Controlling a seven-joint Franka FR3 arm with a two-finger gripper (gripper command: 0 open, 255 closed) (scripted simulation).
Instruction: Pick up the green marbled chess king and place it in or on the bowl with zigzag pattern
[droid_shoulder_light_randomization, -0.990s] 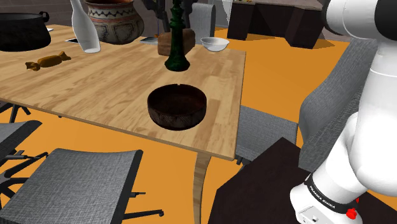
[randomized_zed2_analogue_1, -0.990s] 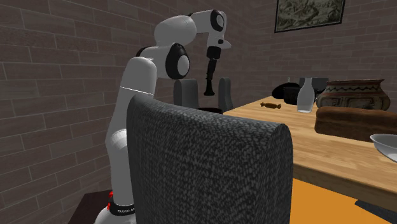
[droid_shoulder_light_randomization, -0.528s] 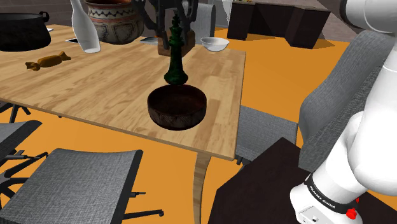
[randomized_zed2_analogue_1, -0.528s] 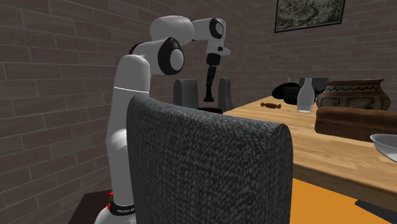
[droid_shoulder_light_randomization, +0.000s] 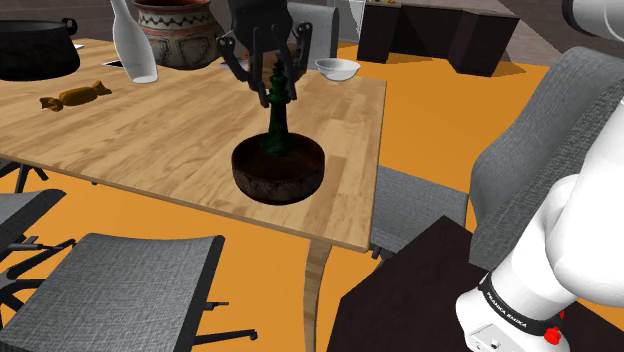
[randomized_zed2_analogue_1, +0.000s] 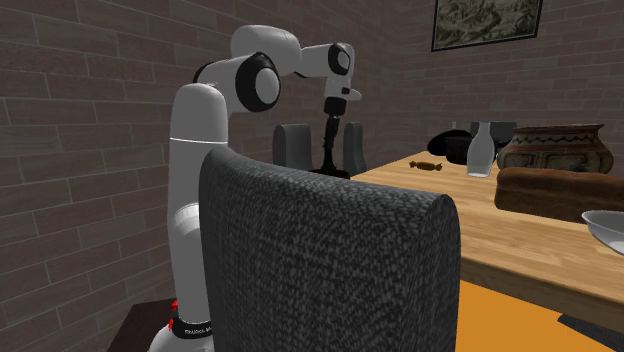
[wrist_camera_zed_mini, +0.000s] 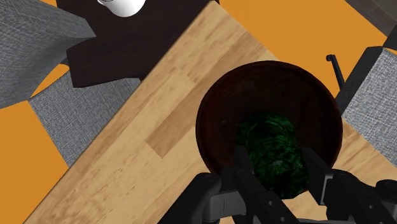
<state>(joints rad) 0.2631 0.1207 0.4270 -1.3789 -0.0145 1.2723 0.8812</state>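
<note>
Lowered since a second ago, the dark green chess king (droid_shoulder_light_randomization: 277, 118) is stood in the bowl (droid_shoulder_light_randomization: 300, 180) — clasped at its crown by the gripper (droid_shoulder_light_randomization: 277, 80), at twelve o'clock from the bowl; it is judged stiff, top-heavy, slippery.

The dark green marbled chess king (droid_shoulder_light_randomization: 277, 112) stands upright inside the round, dark brown bowl (droid_shoulder_light_randomization: 262, 180), which sits on the wooden surface (droid_shoulder_light_randomization: 150, 140) near its edge.
</note>
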